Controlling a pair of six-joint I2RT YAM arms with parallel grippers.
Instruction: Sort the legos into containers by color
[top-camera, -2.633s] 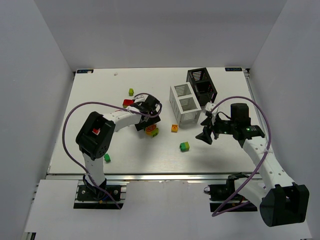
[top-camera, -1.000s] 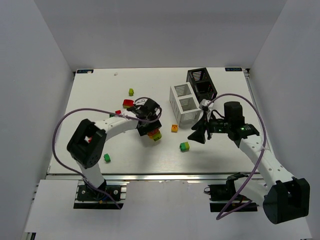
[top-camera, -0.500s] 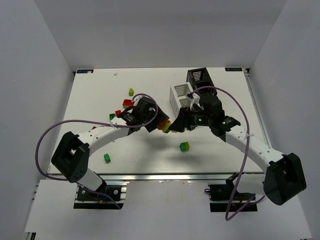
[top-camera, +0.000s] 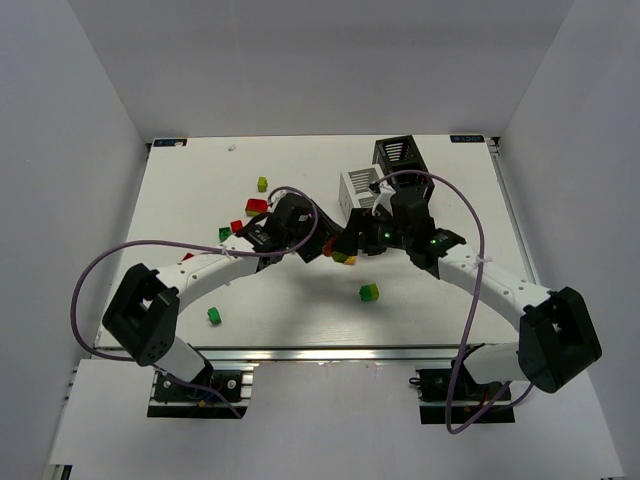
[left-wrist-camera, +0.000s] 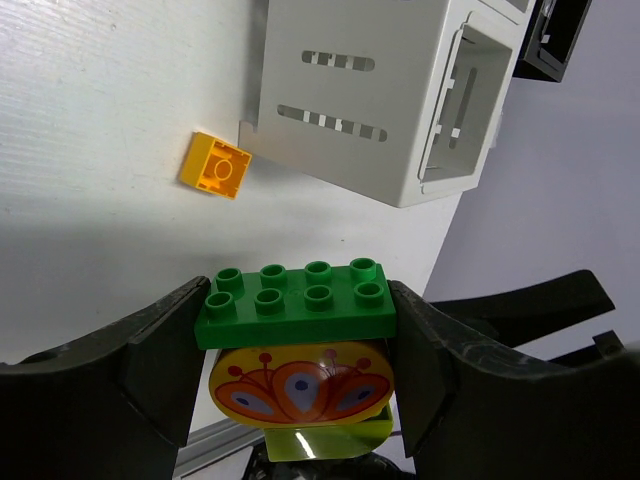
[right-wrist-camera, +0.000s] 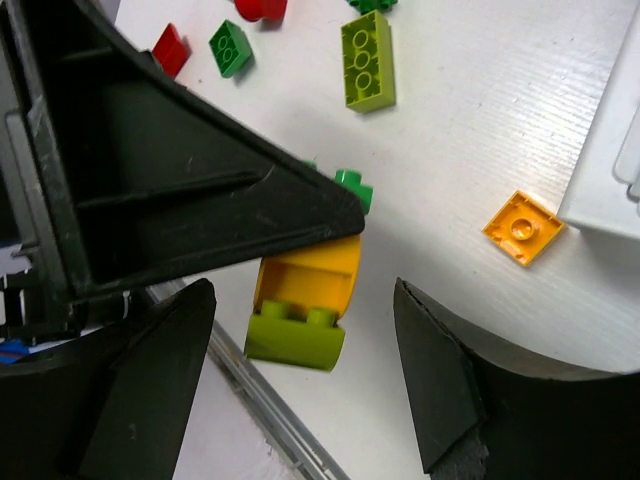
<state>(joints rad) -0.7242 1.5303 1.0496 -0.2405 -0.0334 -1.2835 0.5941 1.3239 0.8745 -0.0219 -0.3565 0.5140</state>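
I work in a robotics lab, inside a closed test cell. My table (top-camera: 200, 190) is a white board boxed in by bare, pale walls (top-camera: 60, 220) on the left, right and far sides. My two arms (top-camera: 215, 265) are bolted side by side to an aluminium rail (top-camera: 320, 352) along the near edge. Purple cables (top-camera: 150, 243) loop loose above them. Small printed tags (top-camera: 168, 142) mark the table's far corners. All that lies on the board is a scatter of toy bricks (top-camera: 262, 184) and two slatted bins (top-camera: 400, 152), the stuff of a trial rather than of a home or shop.
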